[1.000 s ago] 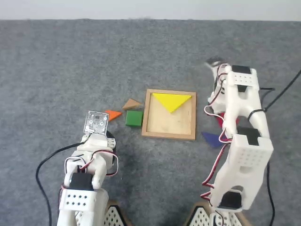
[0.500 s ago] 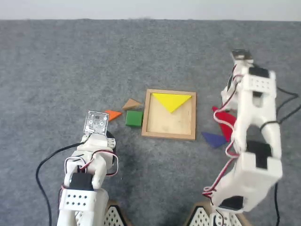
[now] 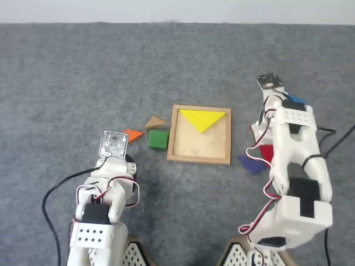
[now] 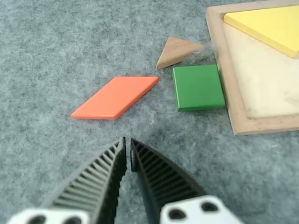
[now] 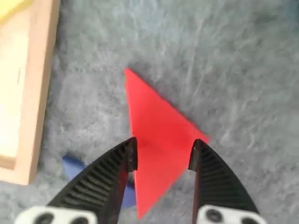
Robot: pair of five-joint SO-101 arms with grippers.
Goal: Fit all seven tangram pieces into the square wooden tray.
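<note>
The tabletop was covered in grey, felt-like cloth, matt and fuzzy. The tray was pale bare wood, smooth, with faint grain. The red triangle, orange parallelogram, green square and yellow triangle had smooth, matt painted faces. The brown triangle looked like unpainted wood. The left gripper and right gripper were ribbed black plastic.

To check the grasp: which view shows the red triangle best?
The right wrist view: the red triangle lies under the right gripper, between its open fingers. In the high view the right arm covers most of it.
</note>
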